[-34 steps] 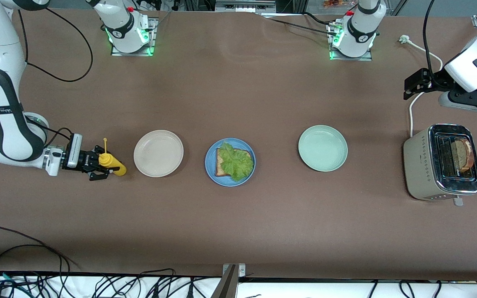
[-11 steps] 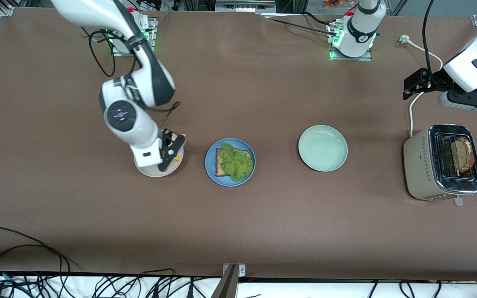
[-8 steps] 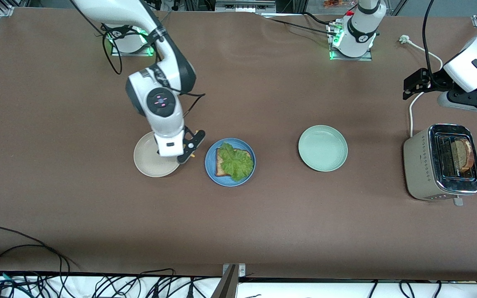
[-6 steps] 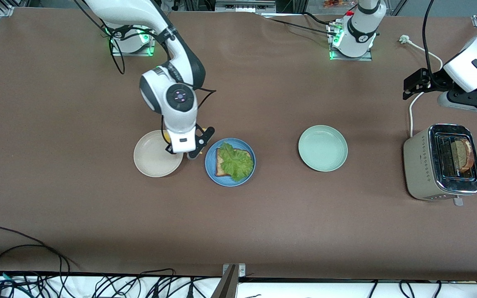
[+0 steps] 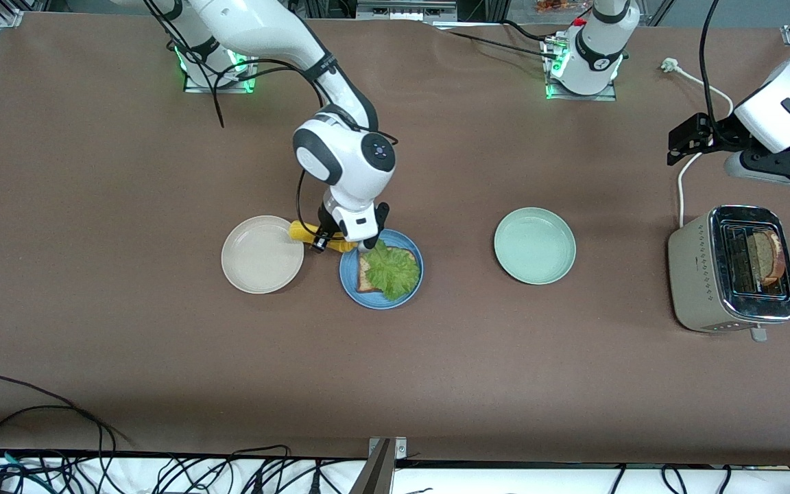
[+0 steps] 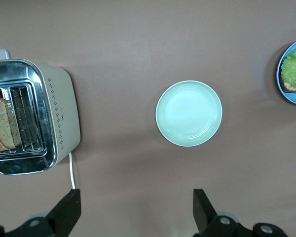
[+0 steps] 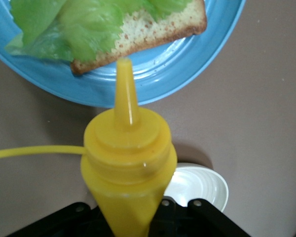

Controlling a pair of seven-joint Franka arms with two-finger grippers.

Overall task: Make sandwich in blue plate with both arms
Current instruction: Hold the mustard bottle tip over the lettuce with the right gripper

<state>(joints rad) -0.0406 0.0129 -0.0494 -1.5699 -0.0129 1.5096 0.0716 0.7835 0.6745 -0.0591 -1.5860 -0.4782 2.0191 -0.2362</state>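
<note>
From the front camera, your right gripper point(image 5: 337, 241) hangs over the rim of the blue plate point(image 5: 380, 299) at the side toward the beige plate point(image 5: 262, 254), clamped tight on a yellow squeeze bottle point(image 5: 314, 238) that lies nearly level. The bottle's body points out over the gap between the two plates. On the blue plate sits one bread slice point(image 5: 365, 273) with a ruffled lettuce leaf point(image 5: 391, 272) covering most of it. Your left gripper point(image 5: 684, 139) waits up in the air near the toaster point(image 5: 731, 270), which is well apart from the blue plate at the left arm's end of the table, with the pale green plate point(image 5: 534, 245) between them.

The left wrist view shows the left fingers point(image 6: 65, 213) spread fully apart and holding nothing, over bare table beside the toaster point(image 6: 34, 116). A second bread slice point(image 6: 4, 130) stands in one slot.

In the right wrist view the bottle's nozzle point(image 7: 125, 92) ends over the bare rim of the blue plate point(image 7: 202, 59), just short of the crust of the bread slice point(image 7: 158, 27). The lettuce leaf point(image 7: 84, 22) lies one step further in.

To do this step well, I judge you should carry the nozzle on until it is over the lettuce, tip it downward, then squeeze gently; squeezing here would likely put sauce on the plate rim.
</note>
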